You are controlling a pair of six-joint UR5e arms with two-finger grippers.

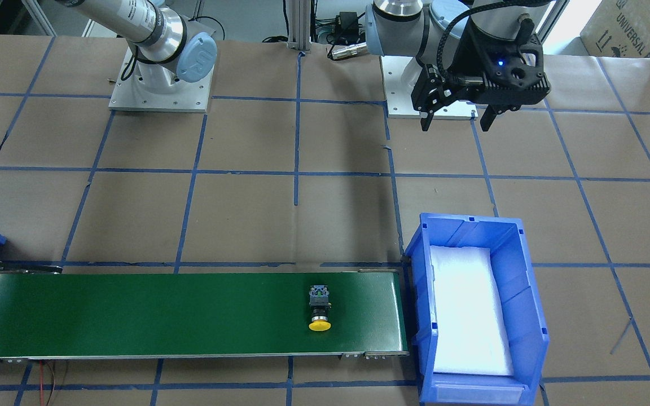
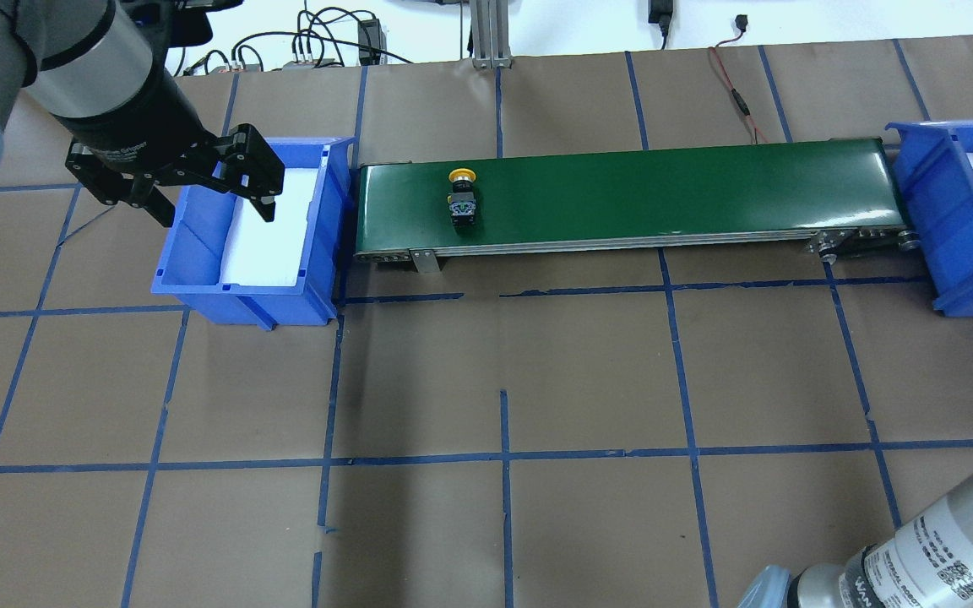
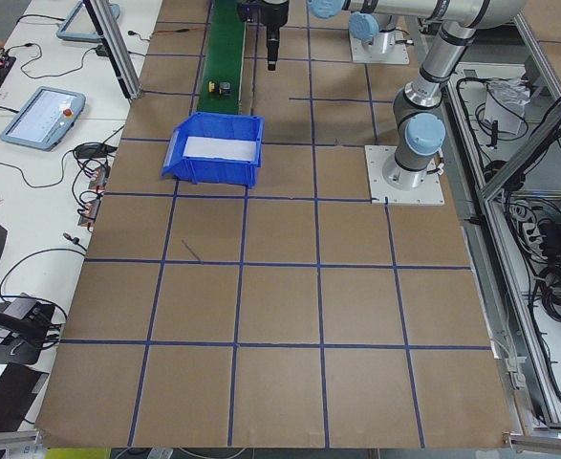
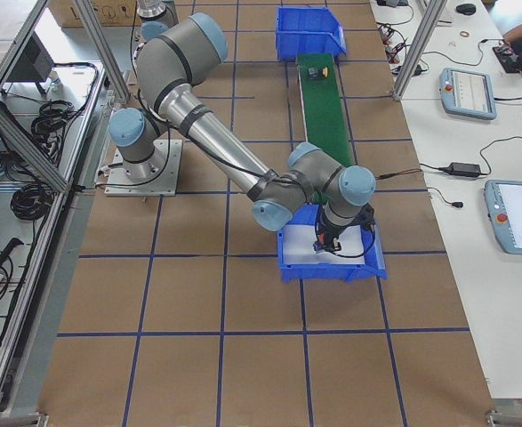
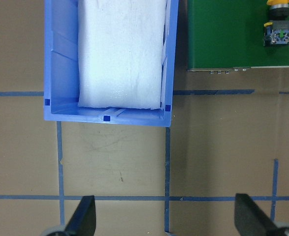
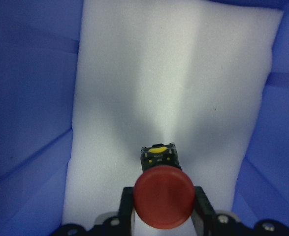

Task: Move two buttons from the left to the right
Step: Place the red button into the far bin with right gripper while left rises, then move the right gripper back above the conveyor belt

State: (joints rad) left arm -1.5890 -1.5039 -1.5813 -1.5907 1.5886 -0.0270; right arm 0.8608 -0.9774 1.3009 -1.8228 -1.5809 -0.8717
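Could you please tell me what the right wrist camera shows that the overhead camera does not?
Only the right wrist view shows the red button, held in the right gripper. Only the overhead view shows the yellow button lying on the green belt and the open left gripper. Both show the right-hand blue bin with its white foam.

We find a belt (image 2: 664, 190) between left bin (image 2: 233, 300) and right bin (image 2: 943, 219). The first button (image 2: 462, 203) lies near its left end, the second button (image 6: 164, 196) within the right bin.
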